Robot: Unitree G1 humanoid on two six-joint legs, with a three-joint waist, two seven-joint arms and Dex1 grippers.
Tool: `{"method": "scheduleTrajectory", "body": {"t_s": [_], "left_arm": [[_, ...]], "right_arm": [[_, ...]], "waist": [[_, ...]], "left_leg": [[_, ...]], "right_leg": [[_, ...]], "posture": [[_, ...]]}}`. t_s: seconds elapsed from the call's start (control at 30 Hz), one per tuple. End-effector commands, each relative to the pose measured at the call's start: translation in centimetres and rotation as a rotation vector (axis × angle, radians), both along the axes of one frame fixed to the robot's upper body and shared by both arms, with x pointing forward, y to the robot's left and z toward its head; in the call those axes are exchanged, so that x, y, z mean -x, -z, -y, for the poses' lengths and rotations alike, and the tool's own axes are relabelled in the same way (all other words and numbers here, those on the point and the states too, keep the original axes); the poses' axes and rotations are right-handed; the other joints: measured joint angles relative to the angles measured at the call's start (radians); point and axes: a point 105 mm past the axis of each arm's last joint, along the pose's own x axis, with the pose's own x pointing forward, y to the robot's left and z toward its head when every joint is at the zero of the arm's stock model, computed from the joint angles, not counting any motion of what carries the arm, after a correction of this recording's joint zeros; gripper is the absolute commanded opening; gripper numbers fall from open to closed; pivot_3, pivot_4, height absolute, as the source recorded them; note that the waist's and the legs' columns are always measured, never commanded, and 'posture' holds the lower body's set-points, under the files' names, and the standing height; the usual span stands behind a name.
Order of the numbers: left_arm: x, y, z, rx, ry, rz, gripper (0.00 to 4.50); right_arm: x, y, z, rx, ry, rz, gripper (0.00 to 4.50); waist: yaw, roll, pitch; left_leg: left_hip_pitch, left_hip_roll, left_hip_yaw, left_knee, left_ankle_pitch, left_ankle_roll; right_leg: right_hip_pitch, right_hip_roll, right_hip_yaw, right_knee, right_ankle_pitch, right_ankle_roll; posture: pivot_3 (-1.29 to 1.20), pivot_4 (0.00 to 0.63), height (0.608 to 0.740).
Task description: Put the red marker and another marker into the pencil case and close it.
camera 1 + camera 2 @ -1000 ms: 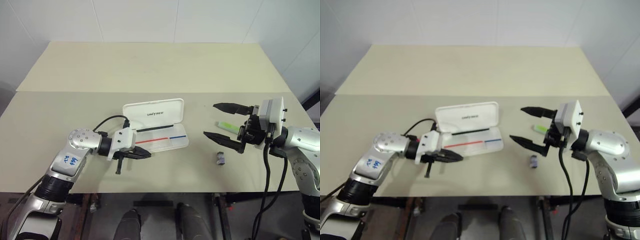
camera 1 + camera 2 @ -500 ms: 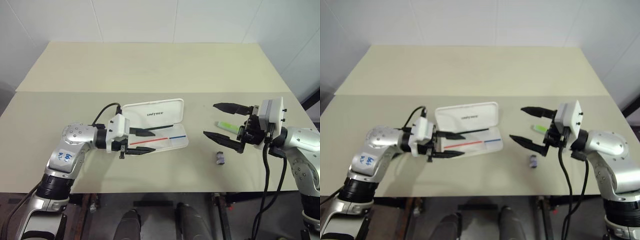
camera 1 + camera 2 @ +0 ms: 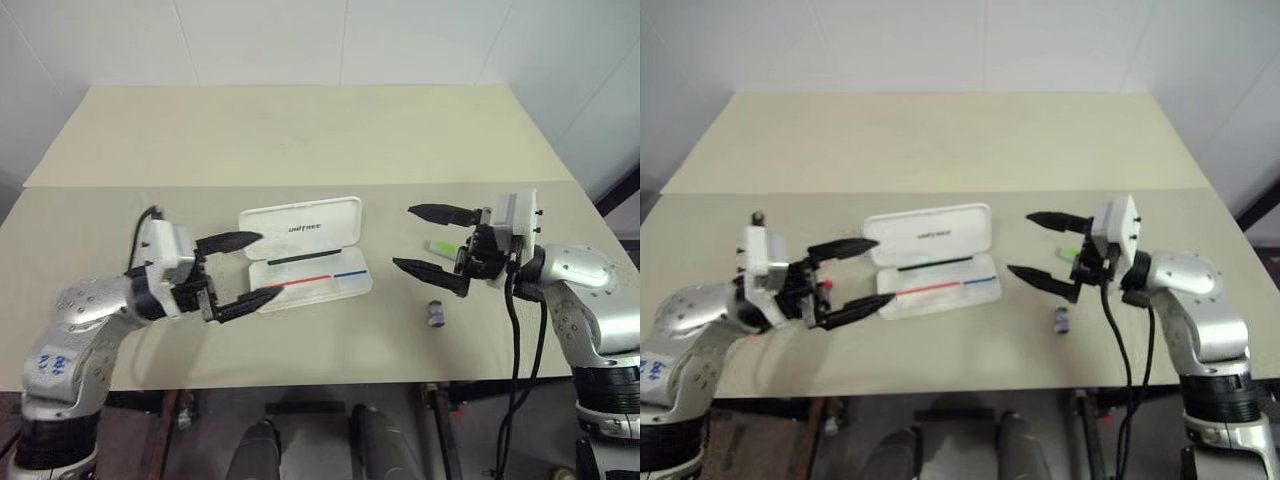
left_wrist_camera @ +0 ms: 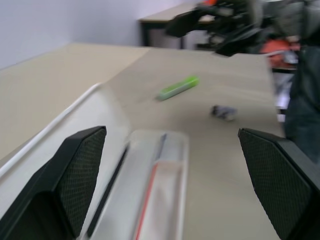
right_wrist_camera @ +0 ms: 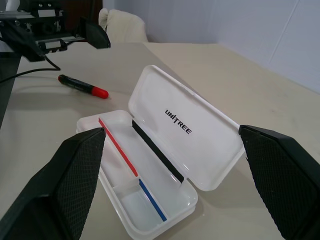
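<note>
The word "UNITREE" stood in small dark capitals on the inner face of the raised lid of the pencil case (image 5: 187, 127), clearest in the right wrist view, between the right tool's two fingers. The same lettering showed on the lid in the head views, just past the left tool's fingertips. A white sticker (image 3: 50, 362) on the left arm, well behind the left tool, carried blue handwritten marks that looked like digits but could not be read with certainty.

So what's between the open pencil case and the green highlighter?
Only bare table between the pencil case and the highlighter; the right gripper hovers above it, per the left eye view.
</note>
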Motion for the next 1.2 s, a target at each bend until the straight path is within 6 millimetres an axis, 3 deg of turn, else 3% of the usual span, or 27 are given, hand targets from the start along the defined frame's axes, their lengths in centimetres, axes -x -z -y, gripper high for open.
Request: {"method": "scheduleTrajectory", "body": {"t_s": [0.03, 0.17, 0.37, 0.5, 0.8, 0.97, 1.2], "left_arm": [[1.3, -0.3, -3.1, -0.010, -0.168, 0.032, 4.44], [2.2, 0.5, -6.6, -0.043, -0.316, 0.007, 4.44], [2.1, 0.9, -10.0, -0.066, -0.467, 0.002, 4.44], [1.5, 2.4, -12.6, -0.116, -0.550, -0.051, 4.44], [0.0, 5.5, -13.7, -0.202, -0.489, -0.187, 4.44], [-0.9, 7.2, -14.6, -0.253, -0.484, -0.238, 4.44], [-1.8, 8.9, -14.6, -0.268, -0.476, -0.284, 4.44]], "right_arm": [[-0.2, -0.5, -0.4, -0.016, -0.031, 0.033, 4.50], [-0.5, -0.2, -0.9, -0.028, -0.053, 0.023, 4.50], [-0.6, -0.2, -1.4, -0.036, -0.066, 0.023, 4.50], [-0.6, -0.3, -1.4, -0.043, -0.059, 0.029, 4.50], [0.8, -1.0, -1.3, -0.001, -0.084, 0.051, 4.50], [3.0, -1.6, -2.4, 0.042, -0.206, 0.059, 4.50], [4.4, -1.3, -3.3, 0.080, -0.271, 0.045, 4.50]], "waist": [[-0.005, 0.000, 0.000], [-0.004, 0.000, 0.000], [-0.002, -0.001, 0.000], [-0.004, -0.002, 0.000], [-0.003, -0.002, 0.000], [-0.002, -0.002, 0.000], [-0.001, -0.002, -0.001]], "left_leg": [[0.000, 0.000, 0.000, 0.000, 0.000, 0.000], [0.000, 0.000, 0.000, 0.000, 0.000, 0.000], [0.000, 0.000, 0.001, 0.002, 0.000, 0.000], [0.000, 0.001, 0.002, 0.001, 0.000, 0.000], [-0.001, 0.003, 0.003, -0.004, 0.000, -0.001], [0.000, 0.003, 0.003, -0.005, 0.000, -0.001], [0.000, 0.003, 0.003, -0.005, -0.001, -0.001]], "right_leg": [[0.000, 0.000, 0.000, 0.000, 0.000, -0.001], [0.000, 0.000, 0.000, -0.001, -0.001, -0.003], [0.002, 0.000, 0.000, -0.007, 0.001, -0.005], [0.001, 0.000, -0.001, -0.007, 0.001, -0.006], [-0.001, 0.000, -0.001, -0.007, 0.001, -0.006], [-0.002, 0.000, -0.001, -0.007, 0.001, -0.006], [-0.002, 0.000, -0.001, -0.006, 0.001, -0.006]], "posture": [[0.00, 0.150, 0.740], [0.00, 0.150, 0.740], [0.00, 0.150, 0.740], [0.00, 0.150, 0.740], [0.00, 0.150, 0.740], [0.00, 0.150, 0.740], [0.00, 0.150, 0.740]]}}
